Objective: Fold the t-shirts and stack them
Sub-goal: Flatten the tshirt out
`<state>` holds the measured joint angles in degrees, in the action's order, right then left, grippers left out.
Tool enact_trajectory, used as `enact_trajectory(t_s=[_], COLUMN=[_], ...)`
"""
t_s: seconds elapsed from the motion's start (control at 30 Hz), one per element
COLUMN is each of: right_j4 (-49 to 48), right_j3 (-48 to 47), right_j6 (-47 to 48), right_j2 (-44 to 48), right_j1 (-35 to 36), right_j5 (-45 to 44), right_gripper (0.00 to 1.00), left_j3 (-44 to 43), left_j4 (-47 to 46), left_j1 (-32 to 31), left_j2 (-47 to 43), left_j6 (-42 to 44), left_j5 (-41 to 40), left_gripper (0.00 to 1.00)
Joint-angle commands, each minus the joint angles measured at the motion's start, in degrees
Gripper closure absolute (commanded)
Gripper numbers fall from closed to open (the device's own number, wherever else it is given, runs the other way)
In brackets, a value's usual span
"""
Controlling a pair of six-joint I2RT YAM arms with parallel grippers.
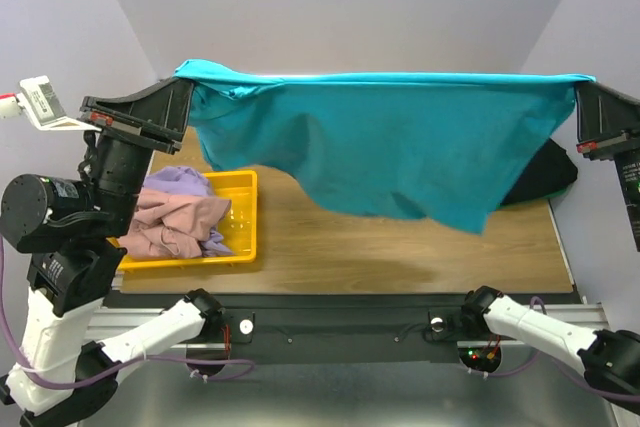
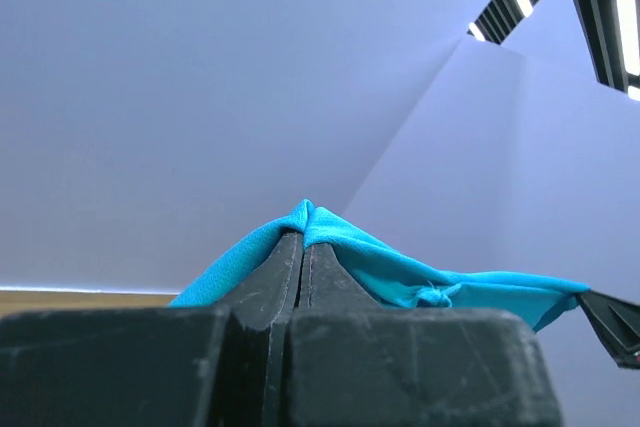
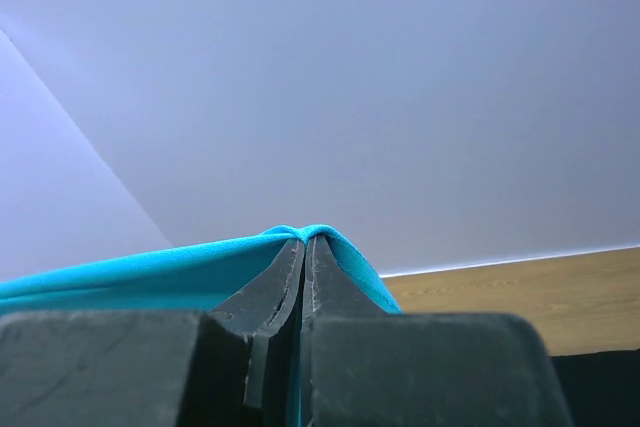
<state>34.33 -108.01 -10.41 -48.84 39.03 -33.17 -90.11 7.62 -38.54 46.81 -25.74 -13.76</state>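
Note:
A teal t-shirt (image 1: 390, 142) hangs stretched wide above the table, held taut along its top edge between both arms. My left gripper (image 1: 183, 82) is shut on its left corner, with teal cloth (image 2: 350, 247) bunched over the pressed-together fingertips (image 2: 300, 239). At the far right my right gripper (image 1: 583, 87) is shut on the other corner, and teal fabric (image 3: 150, 267) folds over its tips (image 3: 306, 238). A black t-shirt (image 1: 548, 172) lies on the table behind the teal one at the right. Dusty pink (image 1: 170, 222) and lavender (image 1: 180, 182) shirts are heaped in the yellow tray.
The yellow plastic tray (image 1: 245, 237) sits on the wooden table (image 1: 400, 252) at the left, under my left arm. White walls enclose the back and sides. The arm bases stand along the dark near edge.

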Motion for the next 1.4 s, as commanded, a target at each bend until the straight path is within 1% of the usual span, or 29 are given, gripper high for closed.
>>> enact_trajectory(t_s=[0.0,0.07,0.1,0.17,0.2,0.27,0.3,0.37,0.4,0.43,0.47,0.5,0.53,0.57,0.6,0.63,0.67,0.7,0.73,0.77,0.8,0.83,0.87,0.9,0.97,1.0,1.07,1.2,1.37], right_j4=[0.0,-0.2,-0.6,-1.5,-2.1,-2.6,-2.9,-5.4,-5.7,-6.6,-7.4,-8.9,-14.1,-16.3,-19.2,-19.7,-19.7,-19.8,-19.7,-19.6,-19.6,-19.6,-19.6,-19.6,-19.6,-19.6,-19.6,-19.7,-19.7], right_j3=[-0.4,-0.2,0.1,0.7,1.1,3.7,4.7,8.6,9.9,11.1,12.3,15.6,17.5,19.0,19.4,16.7,16.7,14.7,9.7,7.3,4.9,2.1,1.1,0.9,1.7,2.5,5.0,15.9,26.4], right_j6=[2.9,3.3,3.7,4.8,5.0,4.9,4.7,3.8,2.7,1.1,-1.5,-1.7,-1.4,-1.5,-1.5,-2.6,-3.2,-3.2,-3.6,-3.9,-3.9,-4.4,-4.6,-4.5,-4.4,-4.4,-4.4,-5.8,-6.6], right_j2=[-3.5,-5.4,-6.1,-9.8,-11.4,-16.1,-17.4,-22.0,-23.5,-25.3,-27.1,-31.1,-33.2,-35.5,-41.9,-49.6,-49.7,-53.6,-61.4,-64.7,-67.2,-69.4,-71.4,-71.6,-70.1,-69.2,-67.1,-58.9,-53.0], right_j1=[-0.2,-0.3,-0.2,-0.2,-0.3,-0.3,-0.3,-2.7,-5.2,-11.8,-14.7,-17.2,-18.9,-21.2,-23.4,-24.7,-25.5,-26.3,-27.0,-28.3,-28.7,-29.2,-29.3,-29.3,-29.3,-29.3,-29.3,-29.3,-29.3], right_j5=[-3.2,-7.2,-13.4,-20.9,-27.4,-32.6,-34.6,-34.8,-29.6,-26.3,-22.3,-15.8,-14.0,-11.9,-6.3,-2.2,-2.2,-0.5,0.0,0.4,2.8,3.6,4.5,7.0,8.6,10.4,12.2,16.8,22.1], right_gripper=[1.0,1.0,0.99,1.0,1.0,1.0,1.0,0.99,1.0,1.0,0.99,1.0,0.99,0.99,1.0,1.0,0.99,0.98,0.95,0.76,0.59,0.36,0.09,0.0,0.0,0.0,0.0,0.0,0.0], left_j3=[-2.6,-3.5,-3.9,-4.2,-4.0,-4.2,-4.5,-5.2,-5.2,-5.1,-4.9,-4.8,-5.3,-6.6,-12.5,-20.7,-20.8,-26.1,-36.4,-41.5,-50.2,-52.3,-52.5,-48.5,-40.4,-32.7,-27.3,-18.5,-7.7], left_j4=[-0.8,-1.0,-1.5,-2.3,-3.2,-3.4,-3.0,-2.2,-1.5,-1.4,-1.7,-4.5,-6.5,-7.3,-7.3,-4.9,-4.9,0.2,2.0,4.5,8.6,9.3,9.3,6.7,1.7,-2.7,-5.2,-4.9,-4.1], left_j1=[0.0,0.0,0.0,0.0,0.0,0.1,0.4,4.3,6.9,9.4,12.8,13.5,14.0,14.7,15.0,15.3,15.5,16.0,16.3,16.7,17.6,17.9,18.0,18.0,18.0,18.0,17.9,17.4,16.4], left_j2=[2.9,4.3,6.3,9.0,12.1,16.0,20.6,27.9,30.3,33.0,35.4,41.0,44.0,51.4,55.7,64.5,69.3,73.8,78.1,82.0,88.2,89.8,90.4,88.6,83.9,79.1,75.2,68.5,62.4], left_j6=[3.6,4.3,4.8,5.9,6.3,6.9,7.0,6.0,4.5,3.1,0.5,0.8,2.2,3.6,5.2,7.8,7.8,8.4,8.5,8.3,8.2,8.1,8.2,8.2,8.2,8.0,7.3,6.3,3.3], left_j5=[3.6,1.4,0.7,-0.9,-2.4,-7.9,-9.8,-8.2,-6.1,-3.7,-2.7,-3.7,-4.1,-4.3,-3.3,-2.7,-3.5,-3.5,-3.7,-3.4,-2.6,-2.4,-1.5,-1.5,-0.7,-0.7,0.5,1.9,1.3], left_gripper=[1.0,1.0,1.0,1.0,1.0,1.0,1.0,1.0,1.0,1.0,1.0,1.0,1.0,0.93,0.86,0.77,0.76,0.71,0.58,0.41,0.06,0.01,0.01,0.01,0.01,0.01,0.01,0.01,0.01])
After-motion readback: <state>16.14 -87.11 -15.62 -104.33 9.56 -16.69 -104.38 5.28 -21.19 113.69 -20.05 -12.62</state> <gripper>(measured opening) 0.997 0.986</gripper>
